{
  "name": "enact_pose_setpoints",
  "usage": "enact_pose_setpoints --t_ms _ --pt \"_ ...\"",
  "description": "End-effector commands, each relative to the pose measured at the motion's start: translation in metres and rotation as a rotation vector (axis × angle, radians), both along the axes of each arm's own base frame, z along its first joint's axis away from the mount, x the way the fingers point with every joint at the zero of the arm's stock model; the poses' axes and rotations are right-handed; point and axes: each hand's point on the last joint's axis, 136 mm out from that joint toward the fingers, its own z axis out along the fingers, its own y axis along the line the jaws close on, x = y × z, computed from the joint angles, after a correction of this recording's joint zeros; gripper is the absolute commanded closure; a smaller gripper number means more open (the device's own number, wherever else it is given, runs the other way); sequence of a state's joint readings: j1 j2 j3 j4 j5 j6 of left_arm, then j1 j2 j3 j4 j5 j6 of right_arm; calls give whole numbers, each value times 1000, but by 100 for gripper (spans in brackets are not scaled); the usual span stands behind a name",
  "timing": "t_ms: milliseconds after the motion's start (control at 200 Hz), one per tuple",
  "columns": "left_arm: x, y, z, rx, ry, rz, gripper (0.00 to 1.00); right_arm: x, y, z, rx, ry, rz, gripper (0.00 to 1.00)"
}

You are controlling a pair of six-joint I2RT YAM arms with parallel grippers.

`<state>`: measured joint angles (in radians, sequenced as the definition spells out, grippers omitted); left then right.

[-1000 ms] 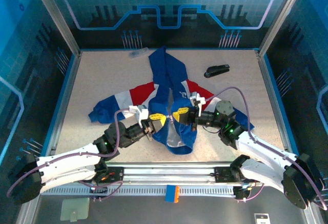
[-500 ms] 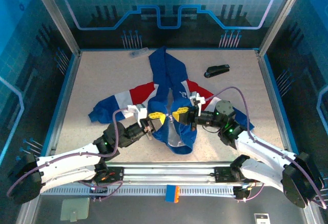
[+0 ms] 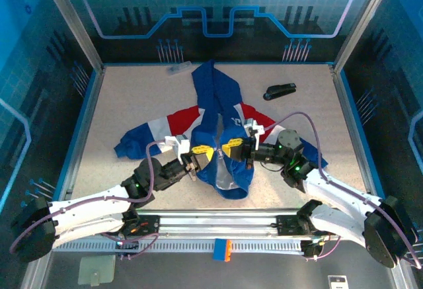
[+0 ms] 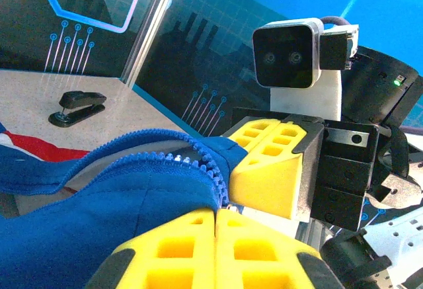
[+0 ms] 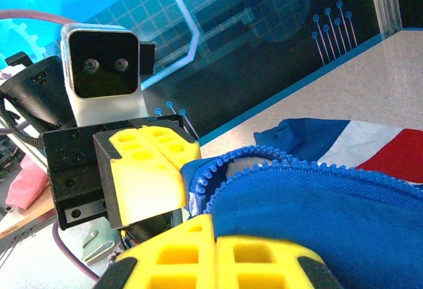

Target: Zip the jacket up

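Left gripper (image 3: 203,151) and right gripper (image 3: 230,149) each pinch an open zipper edge (image 4: 188,162) of the jacket (image 3: 221,100) — nothing has shifted, so the 2 halves remain unjoined.

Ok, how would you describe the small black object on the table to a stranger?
Find the blue jacket in the middle of the speckled table. Beyond its right side, near the far right corner, lies the black stapler-like object, apart from the fabric. Nothing else lying there is black.

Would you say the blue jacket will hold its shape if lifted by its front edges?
Probably not: the jacket drapes and bunches between the left claw and right claw, so it looks floppy. Its sleeves sprawl flat and would likely drag.
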<state>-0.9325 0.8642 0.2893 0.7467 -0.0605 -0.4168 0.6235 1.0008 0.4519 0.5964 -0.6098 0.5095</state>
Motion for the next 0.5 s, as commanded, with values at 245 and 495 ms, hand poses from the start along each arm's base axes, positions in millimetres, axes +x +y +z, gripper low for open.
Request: enact_pose_setpoints --t_ms 245,495 --pt "-1 2 9 -47 -17 4 100 -4 5 13 33 -43 19 96" --pt "0 -1 3 -45 2 -1 100 -2 5 19 56 -44 7 96"
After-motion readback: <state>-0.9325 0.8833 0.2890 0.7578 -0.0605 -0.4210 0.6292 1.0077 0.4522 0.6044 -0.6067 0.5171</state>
